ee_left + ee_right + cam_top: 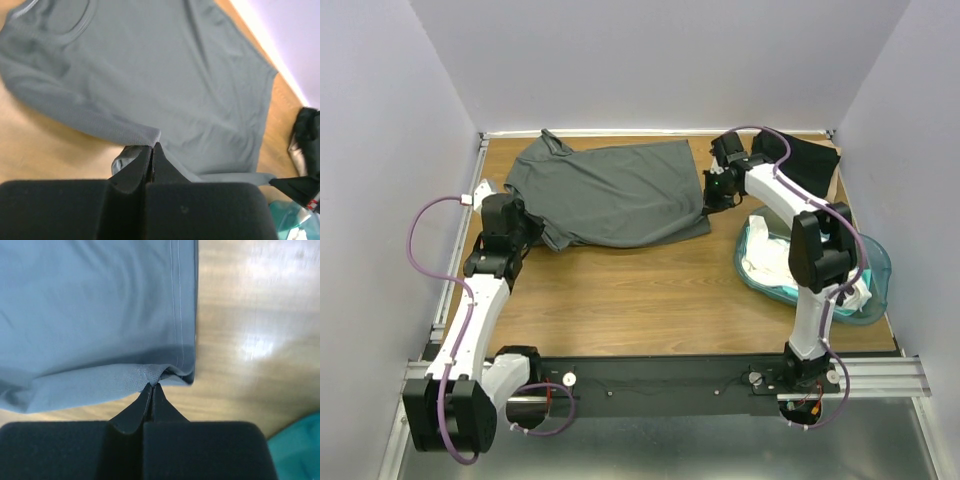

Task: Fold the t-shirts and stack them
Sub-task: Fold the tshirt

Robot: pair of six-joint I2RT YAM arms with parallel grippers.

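Note:
A dark grey t-shirt [610,190] lies spread on the back left of the wooden table, collar to the left and hem to the right. My left gripper [525,228] is at its near left side, shut on a fold of the sleeve edge [150,134]. My right gripper [713,197] is at the shirt's near right corner, shut on the hem fold [150,372]. A black t-shirt [807,160] lies folded at the back right corner. White t-shirts [768,262] lie bunched in the tub.
A translucent teal tub [876,268] stands on the right, beside my right arm. Bare wood [640,290] stretches in front of the grey shirt. White walls close in the table on three sides.

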